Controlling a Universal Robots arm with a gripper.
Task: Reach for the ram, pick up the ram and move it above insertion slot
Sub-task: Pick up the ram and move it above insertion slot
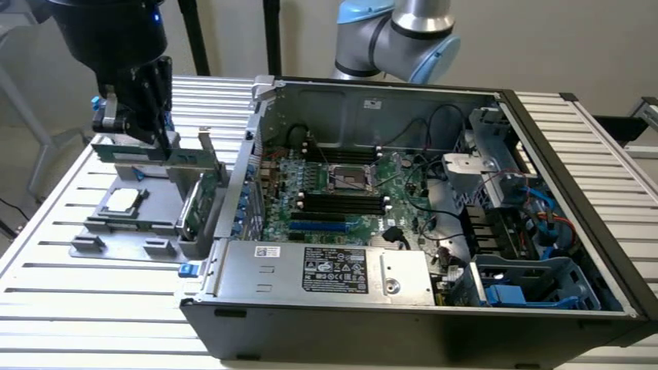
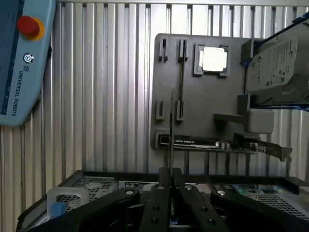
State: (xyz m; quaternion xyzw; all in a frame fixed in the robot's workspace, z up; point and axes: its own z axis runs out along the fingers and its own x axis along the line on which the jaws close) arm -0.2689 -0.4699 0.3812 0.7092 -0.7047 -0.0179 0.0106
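The gripper (image 1: 139, 131) has its jaws clenched on the ram (image 1: 132, 150), a thin green stick held edge-up above the grey parts tray (image 1: 113, 239) on the slatted metal surface (image 1: 92, 301). In the wrist view the ram (image 2: 170, 130) runs straight out from between the fingers (image 2: 159, 193). The open computer case (image 1: 575, 231) sits on the exterior view's right, close beside the tray.

We see the open computer case (image 1: 411, 200) from above at an angle; our wrist camera looks down, probably steeply, sharing the grey parts tray (image 1: 113, 231) (image 2: 203, 106).
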